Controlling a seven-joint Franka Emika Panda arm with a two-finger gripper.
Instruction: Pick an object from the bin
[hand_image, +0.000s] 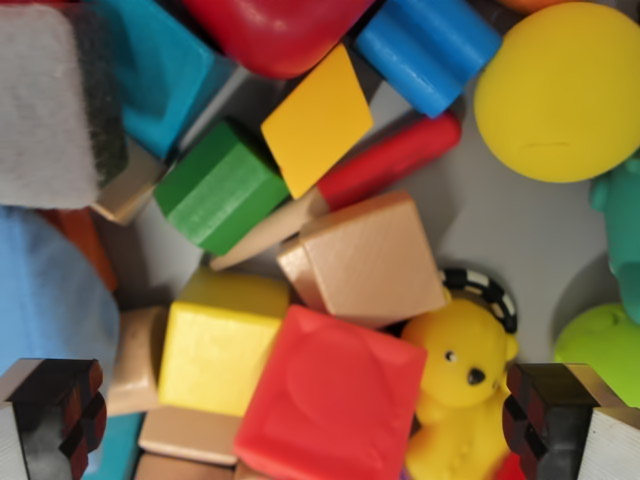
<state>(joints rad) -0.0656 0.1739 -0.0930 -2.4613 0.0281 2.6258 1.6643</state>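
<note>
The gripper (320, 425) is open: its 2 dark fingertips (50, 415) stand far apart at the lower corners of the wrist view and hold nothing. Between them lies the red block (335, 400), with a round shape pressed in its top face, so I judge it is the object to pick. It sits on the heap, touching the yellow cube (220, 340) on the wrist view's left and the yellow bear toy (460, 385) on the right.

To do this step well, the claw should come down straight with the red block centred, because the neighbours are very close. The left fingertip has the yellow cube and some plain wood pieces (135, 360) to its right; the right one has the bear's head just beside it.

Free space is small. Bare grey bin floor (500, 230) shows mainly in the upper right, between the tan wooden block (365, 260), the red-tipped stick (390, 160) and the yellow ball (560, 90). No bin wall is visible.
</note>
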